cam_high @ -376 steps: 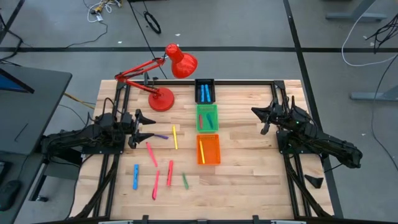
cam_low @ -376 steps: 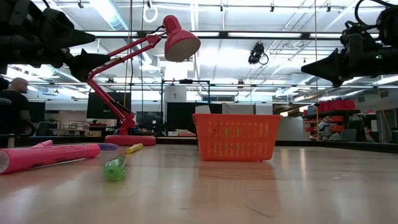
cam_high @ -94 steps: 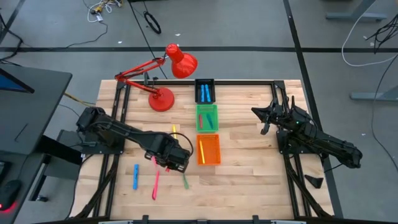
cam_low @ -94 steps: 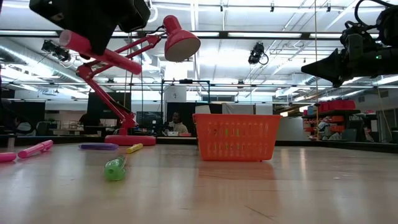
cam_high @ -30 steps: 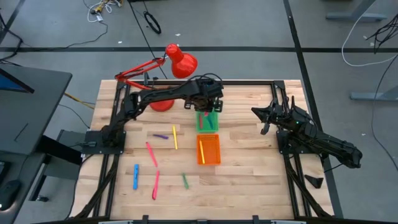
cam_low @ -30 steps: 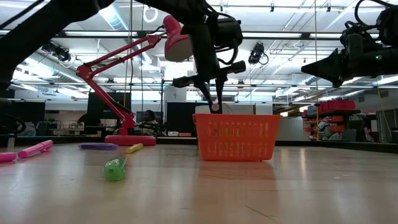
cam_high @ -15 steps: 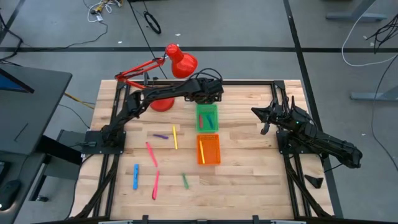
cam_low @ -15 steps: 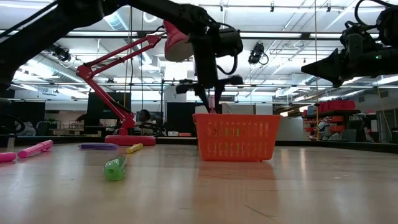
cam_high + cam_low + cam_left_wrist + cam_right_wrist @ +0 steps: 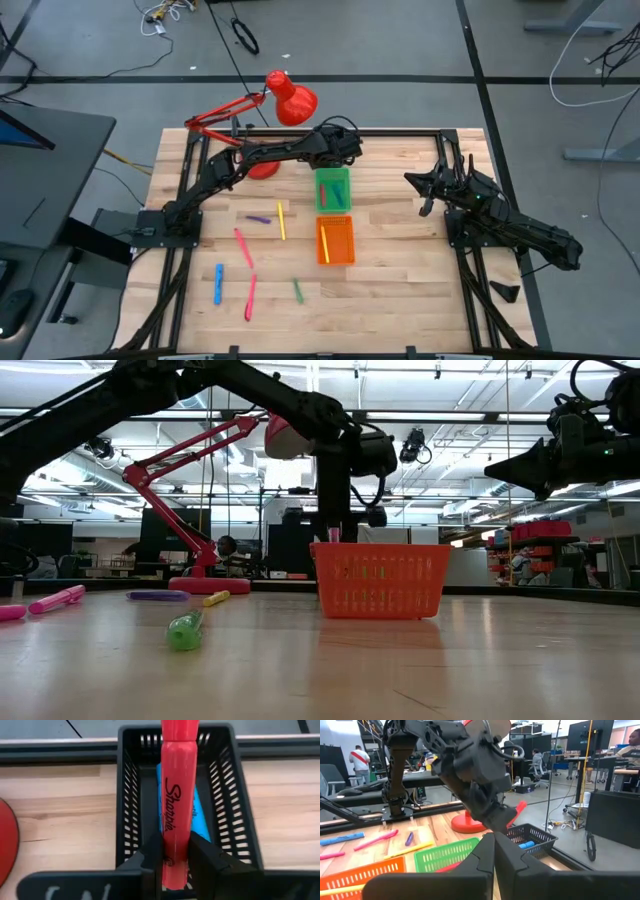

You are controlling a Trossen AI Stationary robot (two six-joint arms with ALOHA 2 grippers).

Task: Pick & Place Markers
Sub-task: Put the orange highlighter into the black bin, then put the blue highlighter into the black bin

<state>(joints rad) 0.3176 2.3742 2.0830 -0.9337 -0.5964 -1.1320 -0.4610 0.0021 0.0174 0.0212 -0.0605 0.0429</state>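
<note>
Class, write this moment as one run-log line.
left gripper: shut on red marker, above black tray holding blue markers | right gripper: shut, waiting at table's right

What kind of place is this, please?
Most likely a robotics lab or workshop. A wooden table carries two arms on a metal frame, people sit at desks behind, and cables lie loose on the grey floor.

Light wooden plank table (image 9: 400, 290) w/ black, green (image 9: 333, 189) & orange (image 9: 335, 241) plastic mesh trays stacked centre frame; red desk lamp's round base (image 9: 259, 166) upper left; purple, yellow, pink, blue, green markers (image 9: 248, 262) lay scattered lower left.
</note>
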